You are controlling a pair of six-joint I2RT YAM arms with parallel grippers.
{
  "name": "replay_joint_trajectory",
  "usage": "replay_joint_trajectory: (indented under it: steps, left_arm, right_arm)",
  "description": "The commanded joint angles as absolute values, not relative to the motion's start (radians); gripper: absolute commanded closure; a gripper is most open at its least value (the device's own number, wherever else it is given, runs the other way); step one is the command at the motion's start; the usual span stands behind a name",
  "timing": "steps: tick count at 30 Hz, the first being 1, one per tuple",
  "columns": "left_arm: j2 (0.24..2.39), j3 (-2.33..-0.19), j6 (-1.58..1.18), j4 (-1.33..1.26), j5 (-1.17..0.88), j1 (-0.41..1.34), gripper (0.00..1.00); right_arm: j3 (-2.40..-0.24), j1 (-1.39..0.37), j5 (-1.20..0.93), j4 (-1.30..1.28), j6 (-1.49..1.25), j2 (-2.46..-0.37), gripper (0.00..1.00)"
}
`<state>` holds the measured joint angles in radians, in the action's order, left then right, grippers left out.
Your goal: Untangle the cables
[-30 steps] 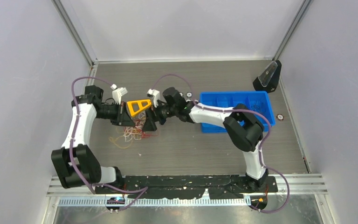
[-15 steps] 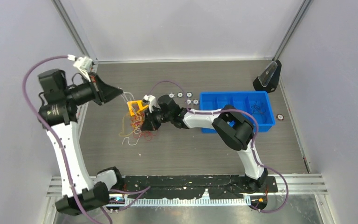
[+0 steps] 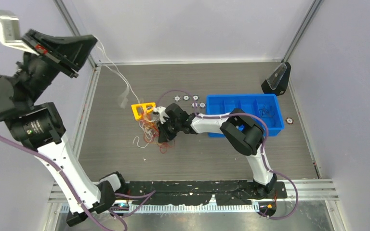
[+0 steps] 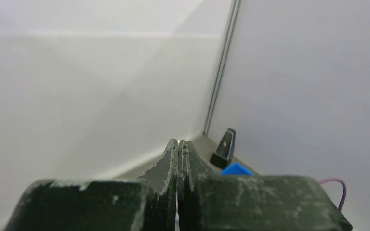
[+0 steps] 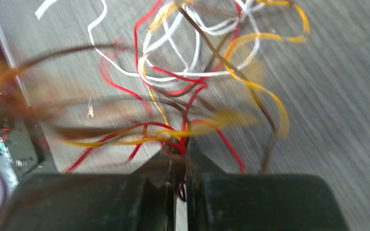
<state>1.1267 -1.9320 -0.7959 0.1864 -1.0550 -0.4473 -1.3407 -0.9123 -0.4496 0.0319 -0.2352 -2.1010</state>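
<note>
Seen from above, the left end effector (image 3: 87, 47) is raised high at the far left. Its fingers are pressed together on a white cable (image 3: 118, 76), which runs down to the clump of cables (image 3: 148, 131) on the worktop (image 3: 197, 154). The right end effector (image 5: 178, 156) pinches red and orange strands low in the clump, anchoring it. We judge the pull should be slow and steady, with the anchor firm, so one strand slides free — not the whole knot.

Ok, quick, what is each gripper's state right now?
Left gripper: shut on a white cable running down to the tangle.
Right gripper: shut on red and orange strands of the tangle.
</note>
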Motion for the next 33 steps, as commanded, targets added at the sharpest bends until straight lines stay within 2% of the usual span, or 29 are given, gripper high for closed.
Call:
replay_joint_trajectory:
  steps: [1, 8, 9, 10, 13, 14, 16, 19, 21, 24, 27, 33]
  left_arm:
    - [1.175, -2.114, -0.896, 0.033, -0.963, -0.461, 1.0]
    - [1.317, -2.491, -0.874, 0.092, -0.822, -0.521, 1.0]
    - [1.321, -2.489, -0.874, 0.095, -0.824, -0.521, 1.0]
    - [1.31, -2.448, -0.881, 0.085, -0.837, -0.521, 1.0]
    - [1.221, -2.259, -0.89, -0.026, -0.88, -0.528, 1.0]
    - [1.202, -2.204, -0.892, -0.068, -0.892, -0.529, 1.0]
    - [1.183, -2.168, -0.923, -0.129, -0.922, -0.528, 1.0]
    - [1.171, -2.121, -0.939, -0.137, -0.968, -0.529, 1.0]
    - [1.152, -2.077, -0.933, -0.139, -0.982, -0.529, 1.0]
    - [1.126, -2.013, -0.942, -0.158, -0.978, -0.529, 1.0]
    - [1.124, -1.995, -0.963, -0.178, -0.974, -0.529, 1.0]
    - [1.139, -2.031, -0.963, -0.165, -0.967, -0.529, 1.0]
  right_arm:
    - [-1.291, -0.913, -0.398, -0.08, -0.192, -2.098, 0.95]
    - [-1.295, -0.909, -0.395, -0.146, -0.171, -2.127, 0.94]
    - [-1.296, -0.909, -0.42, -0.15, -0.171, -2.128, 0.91]
    - [-1.291, -0.906, -0.437, -0.15, -0.171, -2.122, 0.8]
    - [-1.253, -0.904, -0.473, -0.124, -0.143, -2.023, 0.66]
    - [-1.249, -0.904, -0.476, -0.122, -0.116, -1.97, 0.49]
    - [-1.27, -0.904, -0.496, -0.206, -0.056, -1.894, 0.28]
    - [-1.332, -0.896, -0.543, -0.309, 0.046, -1.787, 0.1]
    - [-1.37, -0.883, -0.571, -0.348, 0.085, -1.705, 0.02]
    - [-1.439, -0.874, -0.649, -0.358, 0.101, -1.616, 0.04]
    - [-1.51, -0.887, -0.683, -0.269, 0.004, -1.6, 0.05]
    - [-1.68, -0.966, -0.616, -0.143, -0.075, -1.751, 0.05]
